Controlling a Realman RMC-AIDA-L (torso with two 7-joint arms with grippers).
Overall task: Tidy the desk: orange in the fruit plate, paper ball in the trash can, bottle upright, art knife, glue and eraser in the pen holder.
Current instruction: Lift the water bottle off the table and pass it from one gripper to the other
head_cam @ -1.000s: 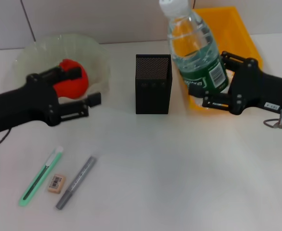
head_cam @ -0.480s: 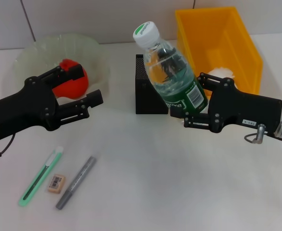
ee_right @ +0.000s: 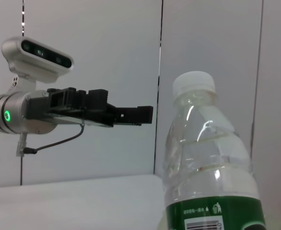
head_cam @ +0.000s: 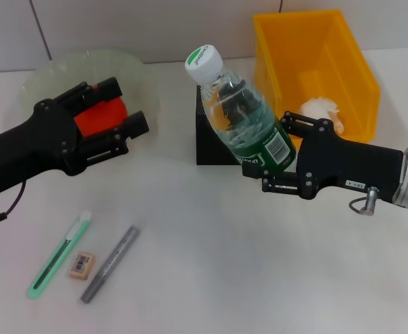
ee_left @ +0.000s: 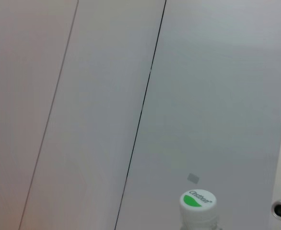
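Observation:
My right gripper [head_cam: 265, 161] is shut on a clear water bottle [head_cam: 240, 120] with a green label and white cap. It holds the bottle tilted in front of the black mesh pen holder [head_cam: 205, 149]. The bottle also shows in the right wrist view [ee_right: 210, 177], and its cap shows in the left wrist view [ee_left: 198, 203]. My left gripper [head_cam: 127, 108] is open and empty, above the orange [head_cam: 92, 120] in the pale fruit plate [head_cam: 58, 73]. The green art knife [head_cam: 58, 256], eraser [head_cam: 81, 265] and grey glue stick [head_cam: 110, 263] lie at the front left. A white paper ball [head_cam: 320, 110] lies in the yellow trash can [head_cam: 361, 69].
The white table [head_cam: 246, 278] stretches from the middle to the front right. A grey panelled wall [head_cam: 155, 28] rises behind the plate and trash can. My left gripper [ee_right: 126, 114] also shows farther off in the right wrist view.
My right gripper has carried the bottle left from the trash can and lowered it in front of the pen holder. My left gripper has shifted slightly back over the plate.

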